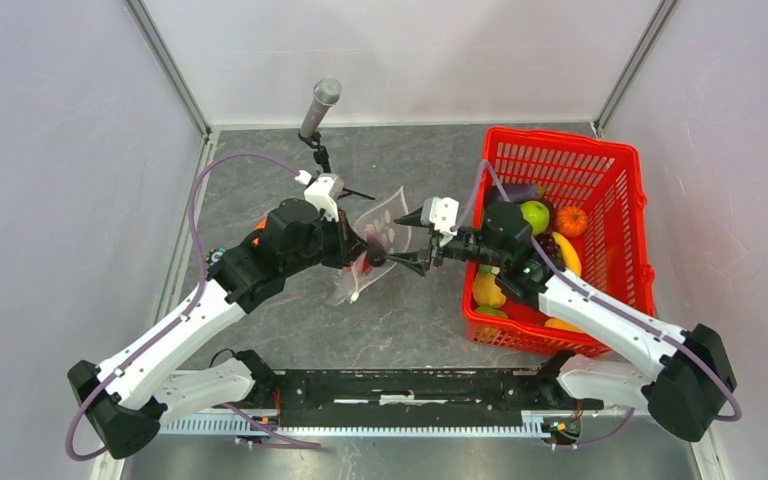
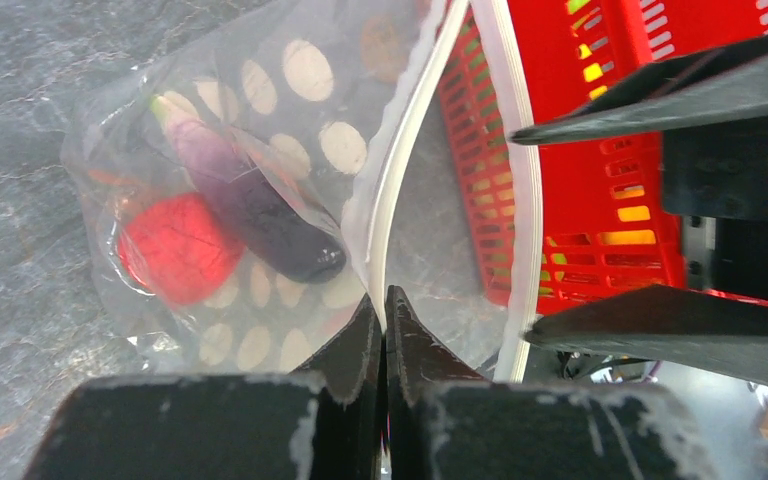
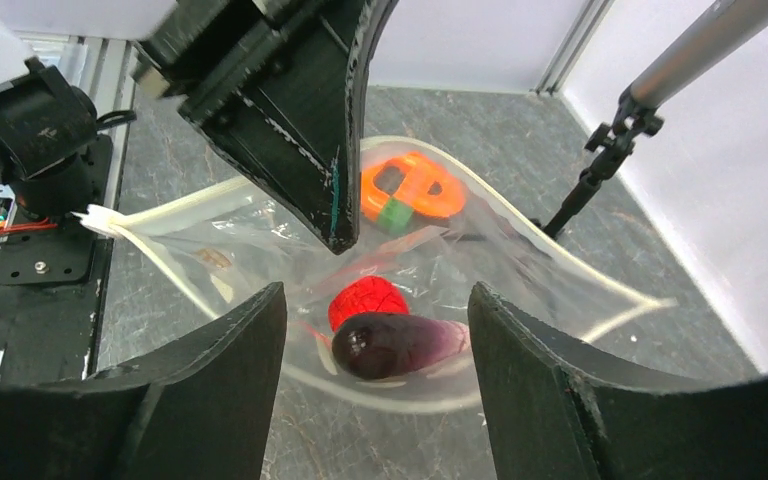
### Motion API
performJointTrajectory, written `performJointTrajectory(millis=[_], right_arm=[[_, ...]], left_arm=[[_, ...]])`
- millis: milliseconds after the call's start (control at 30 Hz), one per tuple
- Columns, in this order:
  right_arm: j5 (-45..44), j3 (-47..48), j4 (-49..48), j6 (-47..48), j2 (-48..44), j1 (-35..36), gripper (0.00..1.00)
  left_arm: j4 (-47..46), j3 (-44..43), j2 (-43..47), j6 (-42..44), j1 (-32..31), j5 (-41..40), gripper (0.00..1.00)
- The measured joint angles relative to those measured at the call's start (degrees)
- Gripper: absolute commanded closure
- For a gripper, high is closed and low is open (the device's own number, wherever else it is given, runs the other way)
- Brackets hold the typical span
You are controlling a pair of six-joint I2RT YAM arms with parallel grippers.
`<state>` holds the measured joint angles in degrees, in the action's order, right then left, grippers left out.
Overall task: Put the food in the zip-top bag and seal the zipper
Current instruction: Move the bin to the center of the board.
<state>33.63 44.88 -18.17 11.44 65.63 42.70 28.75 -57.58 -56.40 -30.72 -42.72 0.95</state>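
Note:
The zip-top bag (image 1: 385,215), clear with white dots, hangs open at table centre. My left gripper (image 1: 360,250) is shut on its zipper (image 2: 400,160) at the rim (image 2: 385,300), holding the mouth up. Inside lie a red piece (image 2: 178,245) and a dark purple eggplant (image 2: 255,195), both also in the right wrist view: red piece (image 3: 368,298), eggplant (image 3: 400,345). My right gripper (image 1: 400,240) is open and empty at the bag's mouth (image 3: 375,300), its fingers (image 3: 210,380) either side of the opening. More food, including a green fruit (image 1: 534,215), sits in the basket.
The red mesh basket (image 1: 620,160) stands right of the bag (image 2: 600,200). An orange ring-shaped tape holder (image 3: 410,190) shows through the bag's far side. A microphone on a stand (image 1: 320,105) is behind the bag (image 3: 610,150). White walls enclose the table.

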Motion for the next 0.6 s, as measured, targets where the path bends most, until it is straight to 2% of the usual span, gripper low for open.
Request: performJointTrajectory(millis=[267,333,467,600], right_arm=[[-1.11,-0.07,0.24,-1.09,-8.35,0.02,0.29],[-4.5,-0.55,0.22,-1.57,-11.5,0.09,0.24],[-19.74,-1.14,2.67,-3.19,-18.53,0.22,0.19],[-40.5,3.5,12.2,-6.93,-18.34,-0.28,0.17]], left_arm=[[0.76,0.52,2.73,0.0,0.0,-5.22,0.98],[-0.11,1.92,5.62,0.02,0.0,-6.88,0.98],[-0.11,2.25,7.17,0.39,0.02,-7.87,0.98],[-0.15,2.14,4.04,0.44,0.02,-7.63,0.98]])
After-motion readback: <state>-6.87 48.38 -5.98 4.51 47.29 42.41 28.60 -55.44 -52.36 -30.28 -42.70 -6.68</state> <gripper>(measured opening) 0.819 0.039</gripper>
